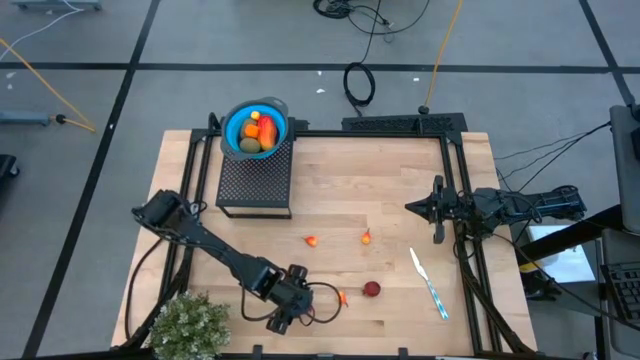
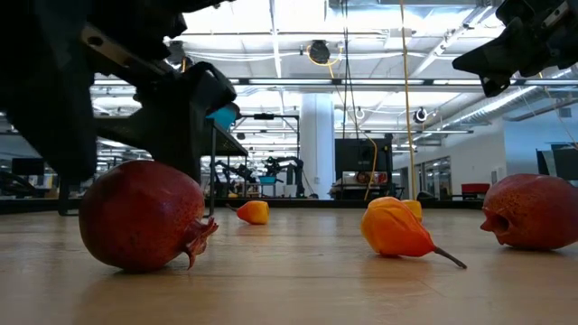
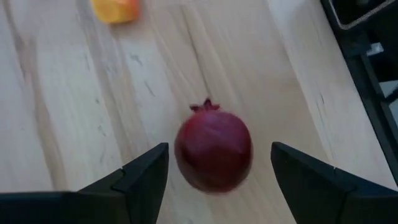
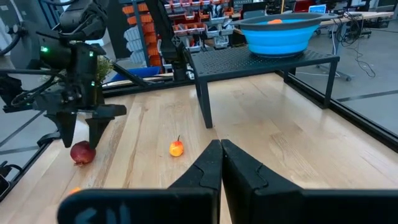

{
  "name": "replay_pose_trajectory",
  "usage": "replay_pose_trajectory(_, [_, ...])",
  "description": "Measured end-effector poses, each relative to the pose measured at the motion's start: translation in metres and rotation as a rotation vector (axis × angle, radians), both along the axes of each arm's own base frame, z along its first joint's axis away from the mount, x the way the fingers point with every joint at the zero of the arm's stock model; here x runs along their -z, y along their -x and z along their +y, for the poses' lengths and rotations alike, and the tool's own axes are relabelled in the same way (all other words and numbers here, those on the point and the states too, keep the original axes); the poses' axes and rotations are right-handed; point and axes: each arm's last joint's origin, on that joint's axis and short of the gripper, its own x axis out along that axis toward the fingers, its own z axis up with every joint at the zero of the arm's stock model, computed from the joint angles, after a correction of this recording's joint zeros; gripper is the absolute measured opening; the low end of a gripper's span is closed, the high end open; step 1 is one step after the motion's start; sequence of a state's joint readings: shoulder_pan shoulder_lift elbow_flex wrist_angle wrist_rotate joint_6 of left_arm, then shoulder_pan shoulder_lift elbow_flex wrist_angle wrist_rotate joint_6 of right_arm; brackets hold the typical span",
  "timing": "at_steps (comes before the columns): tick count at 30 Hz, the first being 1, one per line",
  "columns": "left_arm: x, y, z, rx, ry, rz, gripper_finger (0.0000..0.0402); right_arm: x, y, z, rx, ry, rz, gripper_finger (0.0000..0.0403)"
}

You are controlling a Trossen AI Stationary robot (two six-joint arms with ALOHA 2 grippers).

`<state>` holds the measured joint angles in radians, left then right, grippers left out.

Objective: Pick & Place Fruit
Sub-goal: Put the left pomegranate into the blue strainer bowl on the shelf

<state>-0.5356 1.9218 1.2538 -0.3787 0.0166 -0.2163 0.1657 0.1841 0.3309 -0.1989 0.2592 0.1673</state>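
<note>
The wooden surface (image 1: pixel 340 190) carries, from largest to smallest, a black perforated stand (image 1: pixel 255 182) at the far left with a blue bowl (image 1: pixel 233 125) on its far end, a bushy green plant (image 1: pixel 187 325) at the near left corner, a slim white and blue utensil (image 1: pixel 428 285) near the right, and loose fruit in the middle. The bowl holds one red-orange oblong (image 1: pixel 267 130), one olive-brown oval (image 1: pixel 249 146) and two orange pieces (image 1: pixel 251 129). On the surface lie two dark red pomegranates and three small orange fruits. The left end effector (image 3: pixel 217 165) hangs over one pomegranate (image 3: pixel 214 150) near the plant, fingers wide apart on either side of it and not touching; the high view hides this fruit under the arm, while the left wrist and low views show it plainly. The second pomegranate (image 1: pixel 371 290) sits just right of an orange fruit (image 1: pixel 343 297); two more orange fruits (image 1: pixel 311 241) (image 1: pixel 366 237) lie farther back. The right end effector (image 4: pixel 221 163) waits at the right edge, well apart from the fruit, fingers pressed together and empty.
</note>
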Motion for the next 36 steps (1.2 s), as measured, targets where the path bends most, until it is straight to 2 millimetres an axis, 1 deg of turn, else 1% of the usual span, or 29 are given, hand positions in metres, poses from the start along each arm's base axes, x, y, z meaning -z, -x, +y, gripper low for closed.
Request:
replay_pose_trajectory(6, [0.007,-0.003,-0.001,0.002,-0.019,-0.013,0.0283,0.0,0.0,0.0,0.0,0.0,0.0,0.0])
replay_pose_trajectory(12, [0.025,-0.006,-0.003,0.012,-0.04,0.017,0.0283,0.0,0.0,0.0,0.0,0.0,0.001,0.0])
replay_pose_trajectory(32, [0.022,-0.007,-0.001,-0.003,-0.066,-0.011,0.0281,0.001,-0.001,0.0,0.0,0.001,0.01,0.0])
replay_pose_trajectory(34, [0.022,-0.007,-0.001,-0.003,-0.067,-0.01,0.0274,0.001,-0.001,0.0,0.0,0.002,0.009,0.0])
replay_pose_trajectory(36, [0.022,-0.007,-0.001,-0.003,-0.066,-0.011,0.0257,0.001,-0.001,0.0,0.0,0.002,0.009,0.0])
